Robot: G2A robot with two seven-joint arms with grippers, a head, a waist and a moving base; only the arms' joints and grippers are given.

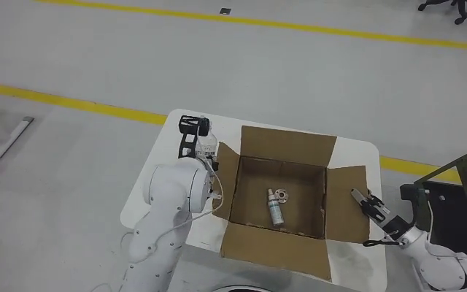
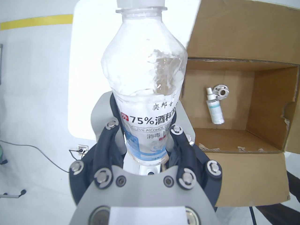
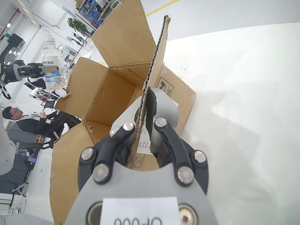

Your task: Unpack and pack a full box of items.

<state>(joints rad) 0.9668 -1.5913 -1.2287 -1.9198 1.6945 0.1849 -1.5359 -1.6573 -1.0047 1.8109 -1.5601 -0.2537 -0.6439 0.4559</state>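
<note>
A: Item one: open brown cardboard box, middle of the white table. Contents?
B: Two pieces. A small white spray bottle with teal label lying flat on the floor, and a round silver metal fitting just beside its nozzle end, on the far side.
A: Outside the box?
B: One clear plastic bottle with white cap, upright, left of the box, clamped in the left gripper. The right gripper is pinched on the box's right flap

Right gripper pinches box flap edge; beyond box, left gripper holds clear bottle.
</note>
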